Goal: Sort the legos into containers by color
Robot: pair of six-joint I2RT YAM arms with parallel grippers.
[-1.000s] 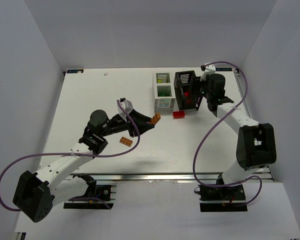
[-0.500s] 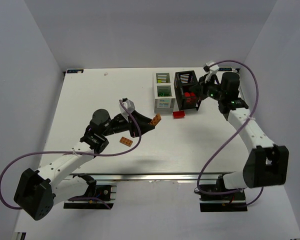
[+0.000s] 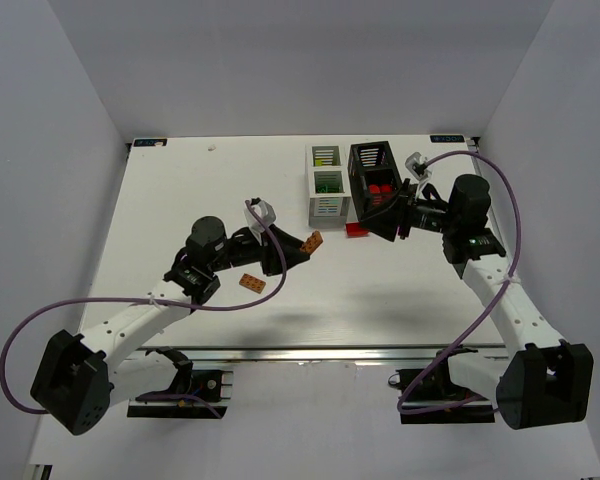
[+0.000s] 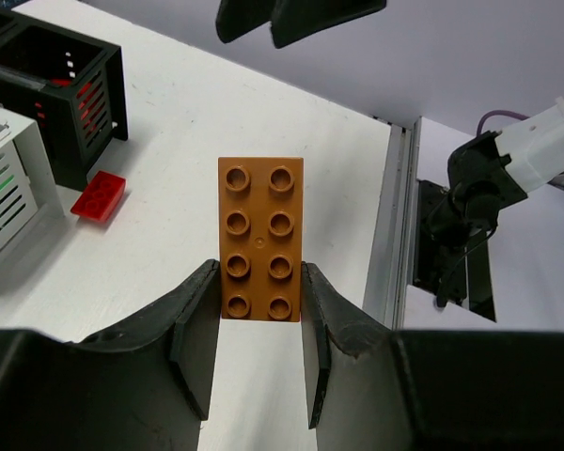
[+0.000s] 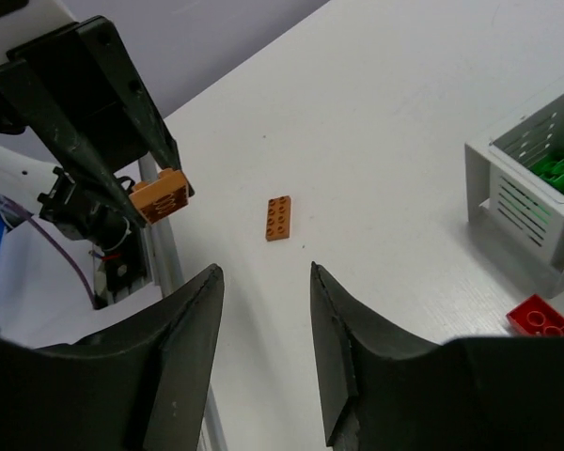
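Stretching forward, the left tool (image 4: 258,274) clasps an orange brick (image 4: 261,240) aloft; the right tool (image 5: 263,272) hangs released.

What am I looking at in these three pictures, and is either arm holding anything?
Two robot arms are bolted at the near edge of a white table. The overhead picture comes from a fixed camera above and behind them; the other two come from a camera on each wrist. The left gripper is shut on an orange brick, held above the table. The right gripper is open and empty, beside the black box, which holds red bricks. The white box next to it holds green bricks. A second orange brick and a red brick lie loose on the table.
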